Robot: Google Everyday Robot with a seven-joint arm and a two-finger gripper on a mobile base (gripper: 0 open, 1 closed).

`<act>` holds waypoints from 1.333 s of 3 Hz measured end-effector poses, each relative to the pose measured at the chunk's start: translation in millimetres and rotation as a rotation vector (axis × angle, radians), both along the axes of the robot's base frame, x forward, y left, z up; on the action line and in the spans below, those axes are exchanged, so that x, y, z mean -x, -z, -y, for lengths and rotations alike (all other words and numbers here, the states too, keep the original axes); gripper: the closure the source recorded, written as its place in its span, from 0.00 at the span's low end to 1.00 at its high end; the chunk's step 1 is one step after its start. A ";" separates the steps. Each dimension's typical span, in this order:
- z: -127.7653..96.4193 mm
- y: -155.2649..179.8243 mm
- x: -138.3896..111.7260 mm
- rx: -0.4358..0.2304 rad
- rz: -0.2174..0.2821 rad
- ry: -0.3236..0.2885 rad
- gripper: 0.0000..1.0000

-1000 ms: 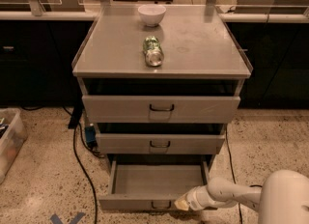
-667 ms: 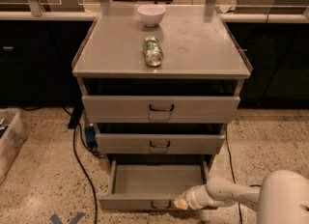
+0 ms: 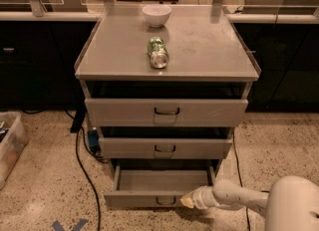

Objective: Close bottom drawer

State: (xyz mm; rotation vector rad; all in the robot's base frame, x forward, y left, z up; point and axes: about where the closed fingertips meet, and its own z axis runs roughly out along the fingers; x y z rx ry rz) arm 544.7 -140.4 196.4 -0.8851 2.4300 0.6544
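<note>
The bottom drawer (image 3: 149, 195) of the grey metal cabinet stands pulled out, showing its shallow flat tray, empty. Its small black loop handle (image 3: 165, 201) sits mid-front. My gripper (image 3: 186, 201) is at the end of the white arm (image 3: 234, 197) coming in from the lower right. Its tip is against the drawer's front face, just right of the handle.
The mid-sized drawer (image 3: 165, 148) and the tall top drawer (image 3: 166, 112) above stand slightly out. A lying can (image 3: 158, 53) and a white bowl (image 3: 156, 15) rest on the cabinet top. A black cable (image 3: 82, 165) runs over the floor at left. A plastic bin (image 3: 10, 145) stands far left.
</note>
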 end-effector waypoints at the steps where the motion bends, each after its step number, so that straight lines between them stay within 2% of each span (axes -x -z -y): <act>1: 0.0 0.2 -0.1 0.000 0.000 0.000 1.00; 3: 6.2 25.1 -22.6 0.014 0.040 0.079 1.00; 4: 19.8 29.6 -63.9 0.035 0.099 0.169 1.00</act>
